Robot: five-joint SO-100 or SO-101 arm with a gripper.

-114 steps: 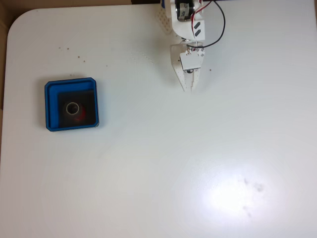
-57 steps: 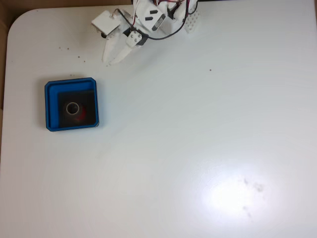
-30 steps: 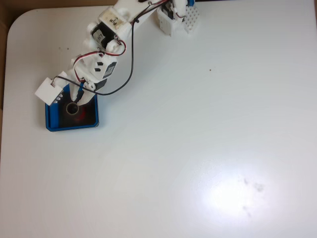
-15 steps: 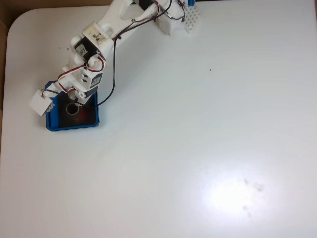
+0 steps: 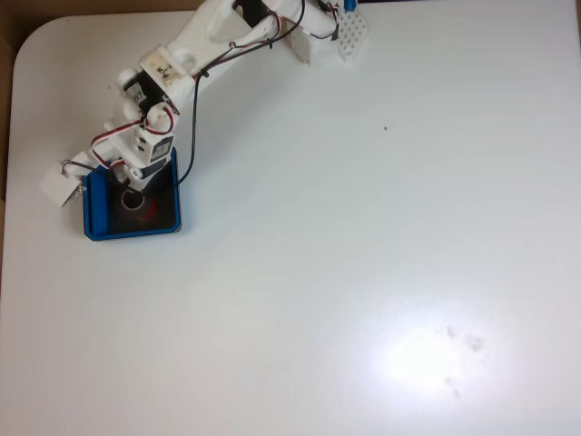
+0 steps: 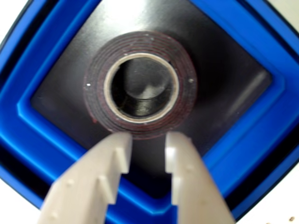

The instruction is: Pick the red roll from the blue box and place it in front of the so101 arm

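Red roll point(image 6: 140, 86): lay flat on the black floor of the blue box point(image 6: 42, 116), not yet lifted.
Tool point(image 6: 147, 140): fingers slightly parted, tips just above the roll's near edge, gripping nothing.
So101 arm point(image 5: 172, 68): stretched from its base over the box.
Done: the reach to the box.
Left: grasping, lifting, placing the roll on the table point(image 5: 363, 272) before the arm.

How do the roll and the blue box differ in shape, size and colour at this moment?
The roll is round with a hollow pale-rimmed core; the blue box is square with rounded corners. The roll is far smaller and sits inside the box on its black floor. From above the roll looks dark, the box rim bright blue. Both lie flat under the slightly parted pincer.
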